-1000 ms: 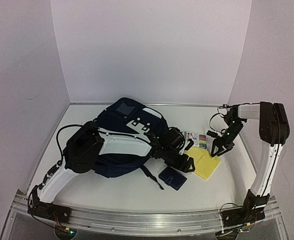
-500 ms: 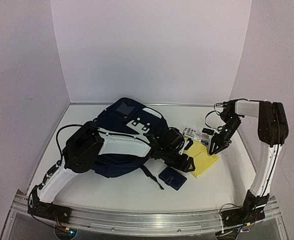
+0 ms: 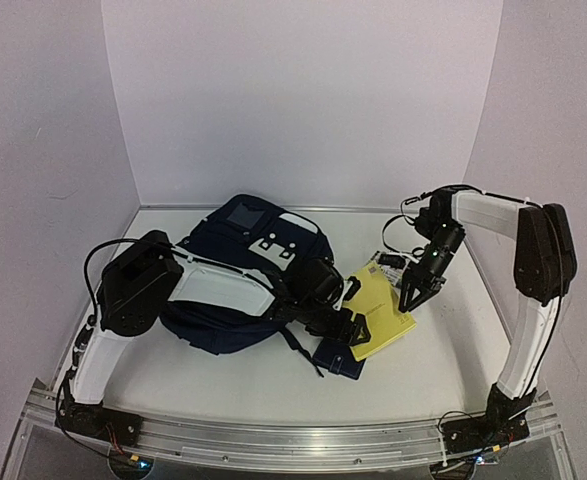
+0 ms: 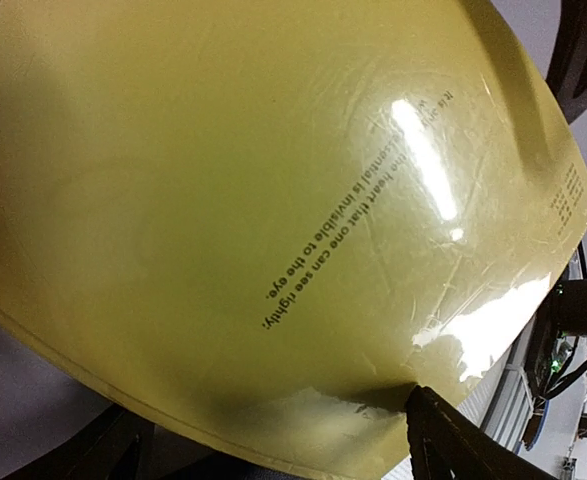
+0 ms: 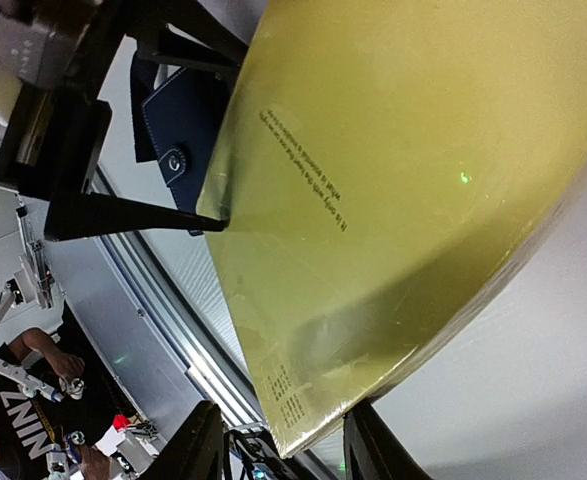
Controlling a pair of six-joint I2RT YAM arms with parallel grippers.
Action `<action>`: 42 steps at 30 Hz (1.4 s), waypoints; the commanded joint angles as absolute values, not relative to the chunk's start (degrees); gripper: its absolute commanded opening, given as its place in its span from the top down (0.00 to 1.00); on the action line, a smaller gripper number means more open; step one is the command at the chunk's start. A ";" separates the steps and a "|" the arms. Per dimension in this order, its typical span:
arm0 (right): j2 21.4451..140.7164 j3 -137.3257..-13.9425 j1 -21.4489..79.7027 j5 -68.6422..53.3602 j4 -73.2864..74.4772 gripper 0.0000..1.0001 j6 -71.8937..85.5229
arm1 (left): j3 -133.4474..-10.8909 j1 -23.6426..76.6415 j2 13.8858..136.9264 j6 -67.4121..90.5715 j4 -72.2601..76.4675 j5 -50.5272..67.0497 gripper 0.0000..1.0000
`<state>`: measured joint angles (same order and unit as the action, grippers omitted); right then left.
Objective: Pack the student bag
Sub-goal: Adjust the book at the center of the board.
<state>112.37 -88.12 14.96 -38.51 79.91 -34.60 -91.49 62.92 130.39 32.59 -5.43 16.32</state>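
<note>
Student bag (image 3: 218, 245) lies on the left-middle of the white tabletop (image 3: 273, 400), navy with a white front patch dotted dark, and its far end reaches toward the back wall. The left arm stretches across the near half of the student bag, hiding much of the fabric; a dark strap trails out from under it toward the near edge.

Just right of the bag is a yellow notebook (image 3: 378, 305), tilted up off the tabletop rather than lying flat. Its glossy cover fills the left wrist view (image 4: 273, 200) and most of the right wrist view (image 5: 423, 200), with a few lines of small dark print across it.

The right fingers (image 3: 410, 293) pinch the notebook at its far-right edge. In the right wrist view that edge sits between the two fingers (image 5: 198, 445), and the cover bows slightly.

The left fingers (image 3: 349, 326) are at the notebook's near-left side and spread wide. In their own camera one dark finger (image 4: 453, 440) shows at the lower right and the other at the lower left, with the notebook's edge curving across between them. One tip touches the cover — I cannot tell whether it presses.

A small navy wallet (image 3: 335, 360) with a round snap lies flat below the notebook's near corner, partly covered by it and by the left fingers; the right wrist view shows it just beyond the yellow edge (image 5: 188, 130).

A small pale packet (image 3: 386, 262) lies just beyond the notebook's far corner — too small to read.
</note>
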 commanded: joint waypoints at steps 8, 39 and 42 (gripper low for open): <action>110.34 -93.27 27.23 -57.70 74.03 0.58 -28.99 | -75.12 63.52 121.39 36.59 10.35 8.54 0.09; 108.88 -97.91 28.17 -53.73 68.03 0.30 -22.78 | -39.52 63.54 93.31 43.18 29.86 -4.44 0.05; 109.37 -93.61 24.88 -43.17 62.74 0.31 -19.59 | -40.41 63.54 93.31 42.35 29.65 -3.56 0.05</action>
<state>112.00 -97.52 28.89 -55.03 67.94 -23.28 -39.61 63.24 95.76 42.41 25.86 -2.34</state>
